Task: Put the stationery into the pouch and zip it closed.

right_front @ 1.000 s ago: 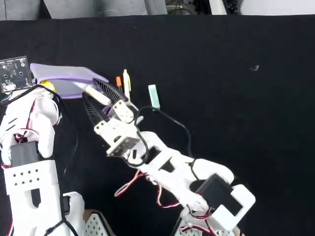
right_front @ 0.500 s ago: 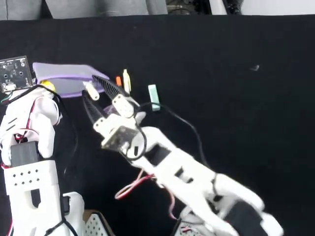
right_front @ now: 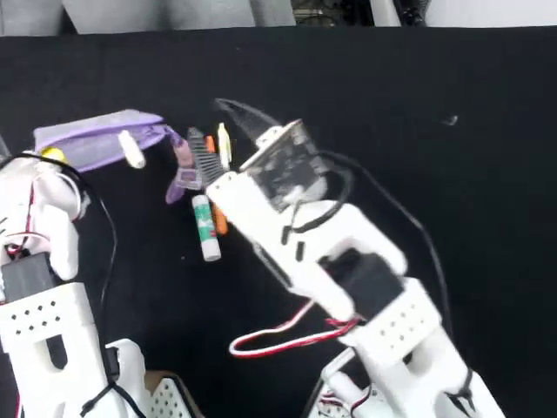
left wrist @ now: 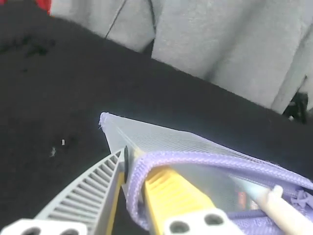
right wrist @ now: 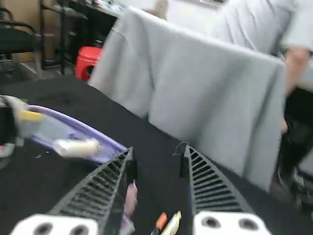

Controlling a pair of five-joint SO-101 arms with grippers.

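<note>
The purple pouch (right_front: 91, 141) is held up at the far left, my left gripper (right_front: 54, 155) shut on its near end. Its yellow pad and grey finger pinch the zip edge (left wrist: 161, 159). A white pen (right_front: 131, 149) sticks out of the pouch mouth (right wrist: 76, 147). My right gripper (right_front: 207, 120) hangs open above the table just right of the pouch, with nothing between its fingers (right wrist: 156, 159). On the cloth below it lie a green-and-white stick (right_front: 206, 228), an orange marker (right_front: 218, 218), a yellow-white pen (right_front: 224, 144) and a pink piece (right_front: 183, 157).
The black cloth (right_front: 452, 174) covers the whole table, with open room on its right half. The right arm's white body (right_front: 331, 252) rises over the middle and hides what lies under it. A red-and-white cable (right_front: 278, 335) loops near the front edge. Grey fabric (right wrist: 195, 83) hangs behind the table.
My right gripper let go of the white pen at the pouch mouth and rose up and back to the right. The pouch tilted up a little. The mint piece is now hidden behind the arm.
</note>
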